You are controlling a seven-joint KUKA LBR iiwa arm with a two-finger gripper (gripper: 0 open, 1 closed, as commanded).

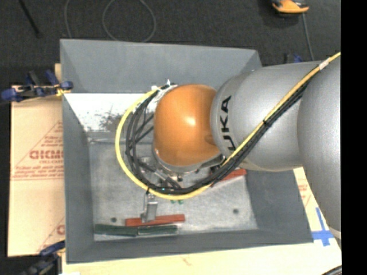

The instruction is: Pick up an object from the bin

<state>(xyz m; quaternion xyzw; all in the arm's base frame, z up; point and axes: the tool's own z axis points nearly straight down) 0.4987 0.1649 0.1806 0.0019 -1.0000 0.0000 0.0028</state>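
Note:
My gripper (150, 209) hangs low over the front of the bin floor, below the arm's orange cover. Its tip reaches down to the left part of a flat red strip (166, 218) lying crosswise near the front wall. I cannot tell whether it touches the strip. A long dark green strip (135, 230) lies just in front of the red one, parallel to it and against the front wall.
Another red piece (233, 175) shows at the bin's right, mostly hidden under the arm. Two small dark specks (235, 212) lie on the floor. The arm, its cover and its cables hide the bin's middle and back.

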